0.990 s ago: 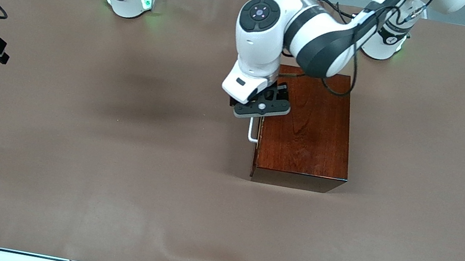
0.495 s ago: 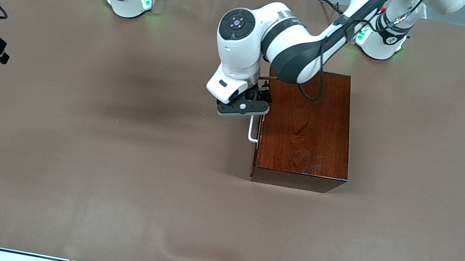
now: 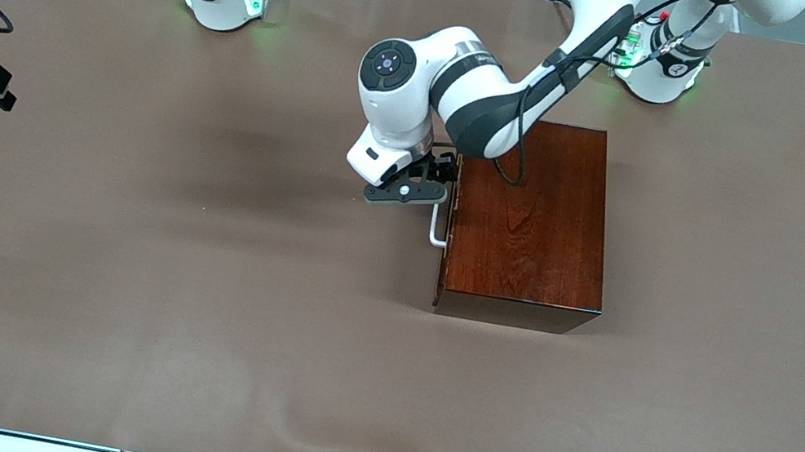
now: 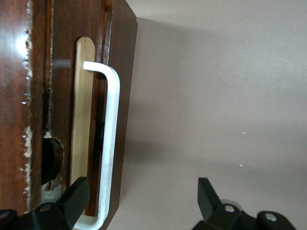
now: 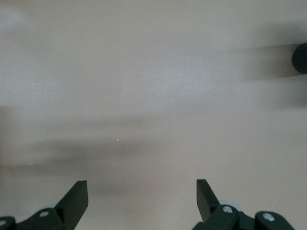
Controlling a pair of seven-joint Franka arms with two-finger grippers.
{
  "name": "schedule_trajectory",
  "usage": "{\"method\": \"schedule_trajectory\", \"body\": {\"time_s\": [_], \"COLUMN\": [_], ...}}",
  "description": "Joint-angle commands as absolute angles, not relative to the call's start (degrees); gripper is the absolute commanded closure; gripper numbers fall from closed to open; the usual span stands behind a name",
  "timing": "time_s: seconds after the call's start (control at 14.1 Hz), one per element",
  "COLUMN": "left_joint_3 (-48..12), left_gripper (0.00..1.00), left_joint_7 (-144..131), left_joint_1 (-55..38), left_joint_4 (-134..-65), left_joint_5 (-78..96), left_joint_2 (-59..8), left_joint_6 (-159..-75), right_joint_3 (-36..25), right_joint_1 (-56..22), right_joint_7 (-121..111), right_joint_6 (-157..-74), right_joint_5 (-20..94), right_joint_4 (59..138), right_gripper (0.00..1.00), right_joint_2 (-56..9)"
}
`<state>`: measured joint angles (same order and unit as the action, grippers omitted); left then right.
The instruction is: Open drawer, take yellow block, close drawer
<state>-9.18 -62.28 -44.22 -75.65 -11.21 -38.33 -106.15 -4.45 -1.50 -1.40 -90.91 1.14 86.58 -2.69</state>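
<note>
Reaching down in front of the dark reddish-brown wooden box, the left tool sits low beside the drawer's front, its fingers spread apart with nothing between them. The left wrist view shows one finger close against the box face and the other out over bare worktop, with the end of the white U-shaped handle just inside the gap but not clamped. The drawer shows only as a pale-wood strip flush in the box face, so it is shut. No yellow block is visible in any view. The right tool waits well away from the box, at the right arm's end of the worktop, over bare brown cover, its fingers wide apart and holding nothing.
</note>
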Motion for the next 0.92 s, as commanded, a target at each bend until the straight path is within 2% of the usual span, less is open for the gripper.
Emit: {"method": "schedule_trajectory", "body": {"time_s": [0.0,0.57,0.85], "left_joint_3": [-8.79,-8.70,-8.61], "left_gripper": [0.00,0.00,0.00], "left_joint_7": [-62.93,-62.84,-63.54], "left_joint_1": [-45.35,-45.35,-45.18], "left_joint_4": [-74.18,-74.09,-74.00], "left_joint_5": [-16.24,-16.70,-16.70], "left_joint_2": [-40.16,-42.45,-43.33], "left_joint_6": [-106.08,-106.35,-110.91], "right_joint_3": [-4.13,-4.13,-4.13], "right_joint_1": [-1.23,-1.23,-1.23], "right_joint_7": [-1.58,-1.58,-1.58], "right_joint_6": [-90.88,-90.79,-90.79], "right_joint_5": [0.70,0.70,0.70], "right_joint_4": [87.36,87.36,87.36], "right_gripper": [0.00,0.00,0.00], "right_joint_2": [-1.76,-1.76,-1.76]}}
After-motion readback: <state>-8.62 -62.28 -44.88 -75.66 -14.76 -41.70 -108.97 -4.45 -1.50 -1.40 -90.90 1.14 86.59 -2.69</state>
